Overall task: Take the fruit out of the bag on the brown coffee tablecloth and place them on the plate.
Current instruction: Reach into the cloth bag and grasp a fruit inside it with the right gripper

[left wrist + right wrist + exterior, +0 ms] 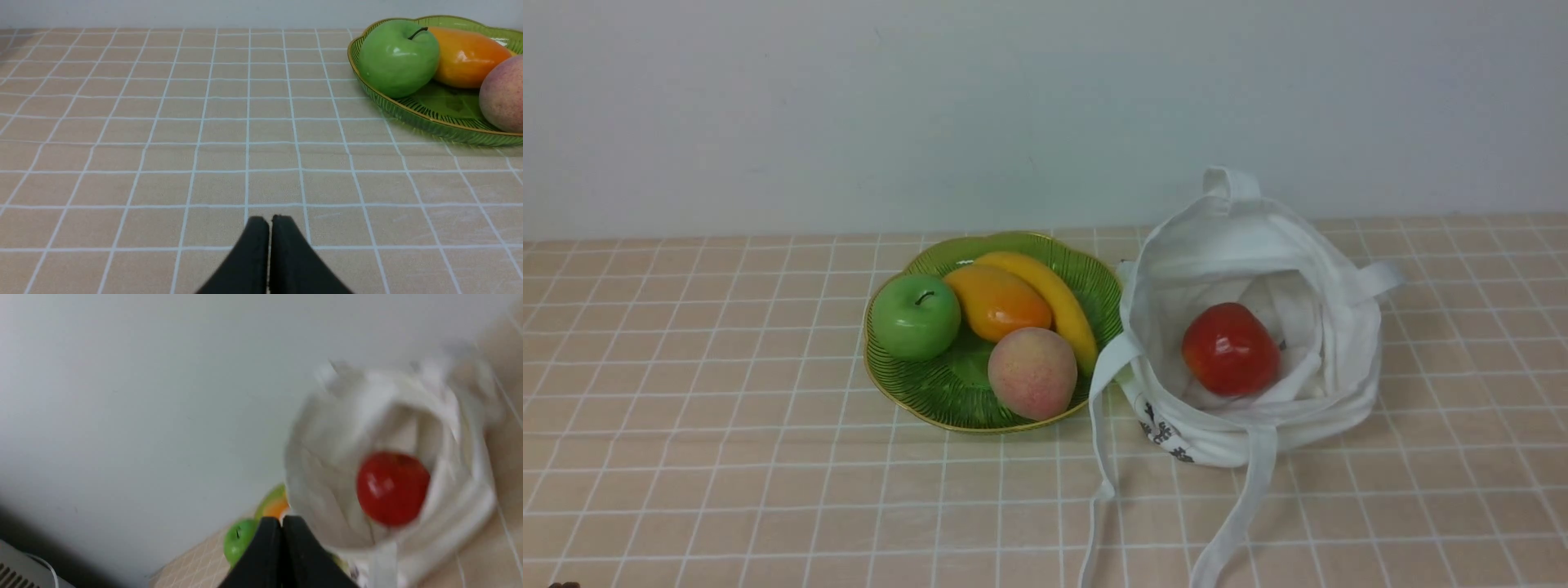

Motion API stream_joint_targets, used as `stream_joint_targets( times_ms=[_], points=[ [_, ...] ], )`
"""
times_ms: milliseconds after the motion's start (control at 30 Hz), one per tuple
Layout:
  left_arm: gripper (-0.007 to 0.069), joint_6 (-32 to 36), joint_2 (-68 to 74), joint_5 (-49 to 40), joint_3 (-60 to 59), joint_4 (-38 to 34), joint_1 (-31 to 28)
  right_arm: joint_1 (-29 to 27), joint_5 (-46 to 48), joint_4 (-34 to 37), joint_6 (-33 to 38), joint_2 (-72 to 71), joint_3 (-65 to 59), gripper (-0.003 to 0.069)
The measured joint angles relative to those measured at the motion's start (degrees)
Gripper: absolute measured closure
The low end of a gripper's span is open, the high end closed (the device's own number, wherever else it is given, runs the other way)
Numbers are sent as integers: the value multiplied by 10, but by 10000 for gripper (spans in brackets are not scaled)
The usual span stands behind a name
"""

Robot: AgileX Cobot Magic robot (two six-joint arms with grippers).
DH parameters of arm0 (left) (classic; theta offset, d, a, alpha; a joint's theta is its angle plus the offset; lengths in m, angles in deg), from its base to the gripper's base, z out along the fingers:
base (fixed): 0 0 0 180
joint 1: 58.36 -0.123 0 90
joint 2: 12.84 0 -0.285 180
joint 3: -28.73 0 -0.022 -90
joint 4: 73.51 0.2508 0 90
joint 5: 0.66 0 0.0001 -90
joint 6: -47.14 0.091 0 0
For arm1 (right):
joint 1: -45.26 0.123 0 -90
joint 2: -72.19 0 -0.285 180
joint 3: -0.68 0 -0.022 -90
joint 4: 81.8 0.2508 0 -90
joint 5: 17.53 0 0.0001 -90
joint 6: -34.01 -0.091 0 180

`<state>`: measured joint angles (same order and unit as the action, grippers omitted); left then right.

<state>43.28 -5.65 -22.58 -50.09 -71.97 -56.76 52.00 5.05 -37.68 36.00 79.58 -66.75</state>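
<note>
Red apple sits in open bag beside plate holding green apple, mango, banana, peach. Left gripper, right gripper fingers together.

left fingers pressed together, right fingers likewise

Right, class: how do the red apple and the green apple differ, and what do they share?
The red apple lies alone inside the white bag; the green apple sits on the plate with other fruit. The green apple shows a dark stem on top; the red apple shows none. Both are round, glossy and similar in size.
</note>
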Motion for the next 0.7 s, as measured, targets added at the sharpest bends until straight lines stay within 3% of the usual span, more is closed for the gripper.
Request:
stream_joint_targets(
  times_ms=[100, 233, 300, 400, 533, 700],
  points=[
    [632, 0, 0, 0, 0, 0, 0, 0, 27, -57, 45, 34, 82, 673],
    [632, 0, 0, 0, 0, 0, 0, 0, 137, -180, 44, 138, 165, 673],
    [632, 0, 0, 0, 0, 0, 0, 0, 229, -259, 3, 239, 196, 673],
    [632, 0, 0, 0, 0, 0, 0, 0, 304, -309, -53, 369, 218, 672],
    [632, 0, 0, 0, 0, 0, 0, 0, 325, -308, -47, 515, 245, 669],
    [632, 0, 0, 0, 0, 0, 0, 3, 325, -243, 40, 674, 297, 655]
  ],
)
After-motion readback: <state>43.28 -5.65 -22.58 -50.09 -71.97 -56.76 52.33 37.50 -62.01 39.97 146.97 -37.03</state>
